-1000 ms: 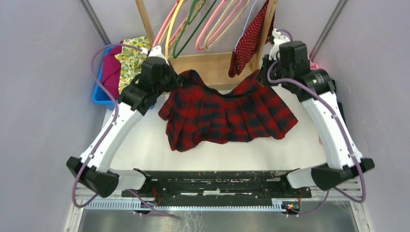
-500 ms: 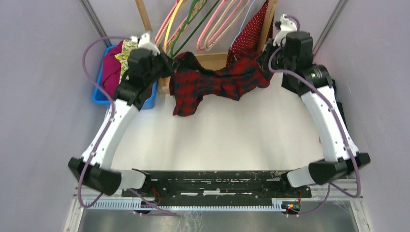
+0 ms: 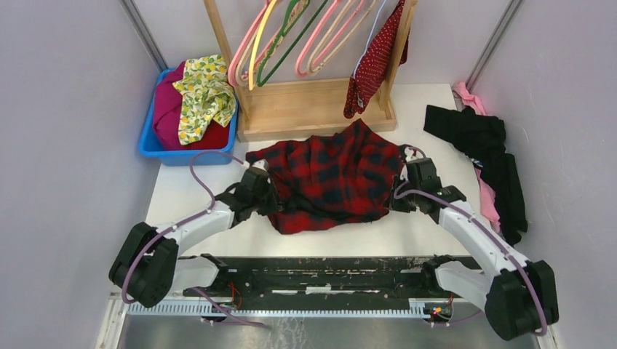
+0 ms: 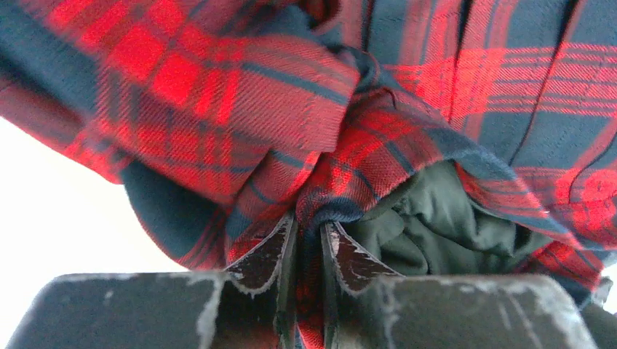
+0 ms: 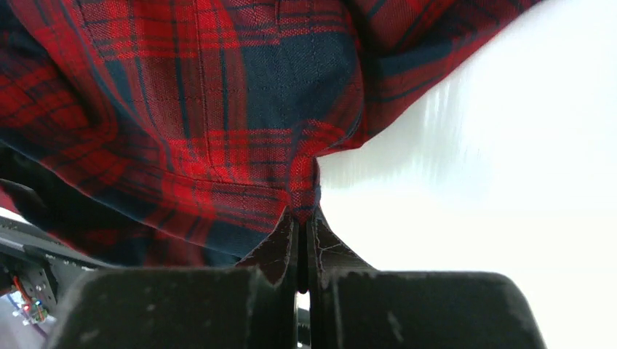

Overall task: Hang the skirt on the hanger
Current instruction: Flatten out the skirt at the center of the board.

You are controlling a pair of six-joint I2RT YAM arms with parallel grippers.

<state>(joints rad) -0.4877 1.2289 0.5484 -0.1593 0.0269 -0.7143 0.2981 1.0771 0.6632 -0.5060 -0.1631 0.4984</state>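
Another cloth, dark red with white dots, hung at the right end of the wooden rack (image 3: 313, 109) at the far edge of the table (image 3: 429, 102), draped against the rack's right post, with the thin pale hanger (image 3: 372, 29) showing just beside its upper left edge; whether the cloth was fully seated on that wire could not be determined. Neither arm was near it. Between the arms and the rack lay the red-and-black plaid skirt (image 3: 335, 178), bunched on the table directly in front of the rack base. The left gripper (image 4: 308, 236) had its fingers set narrowly apart with a fold of plaid cloth pinched between them. The right gripper (image 5: 302, 222) was closed tight on the opposite edge of the same garment. Pink hangers (image 3: 320, 43) and a green hanger (image 3: 287, 47) occupied the rack left of the dotted cloth. A blue bin (image 3: 156, 145) at far left held a magenta cloth (image 3: 167, 109) and a lemon-print cloth (image 3: 204, 91). A black garment (image 3: 480, 138) lay at the right.
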